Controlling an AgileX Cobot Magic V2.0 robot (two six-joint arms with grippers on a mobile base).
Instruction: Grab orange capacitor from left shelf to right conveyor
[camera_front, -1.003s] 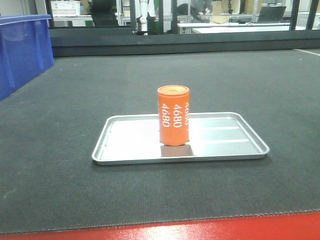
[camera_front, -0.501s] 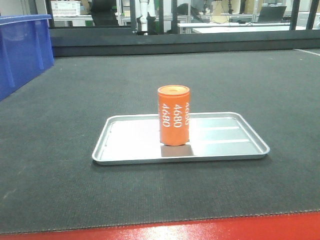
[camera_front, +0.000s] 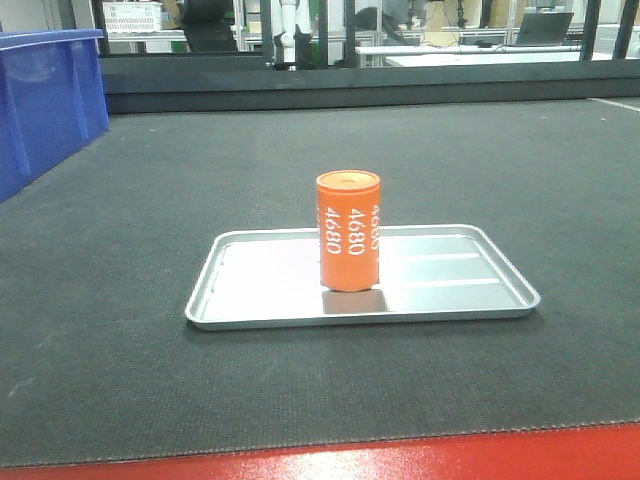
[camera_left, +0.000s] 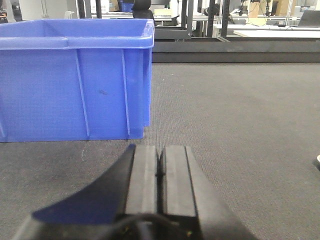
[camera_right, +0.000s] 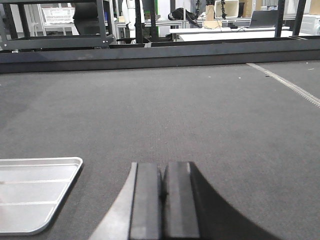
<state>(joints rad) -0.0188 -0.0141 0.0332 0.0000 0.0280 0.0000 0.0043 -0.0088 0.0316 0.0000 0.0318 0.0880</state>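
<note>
The orange capacitor stands upright with white "4680" on its side, on a shallow silver tray that rests on the dark grey belt of the right conveyor. No gripper touches it. My left gripper is shut with nothing in it, low over the belt and facing a blue bin. My right gripper is also shut and holds nothing, with a corner of the silver tray to its left. The left shelf is out of view.
A blue plastic bin sits on the belt at the far left, close ahead of the left gripper as the blue bin. The belt's red front edge runs along the bottom. A dark rail and lab benches lie behind.
</note>
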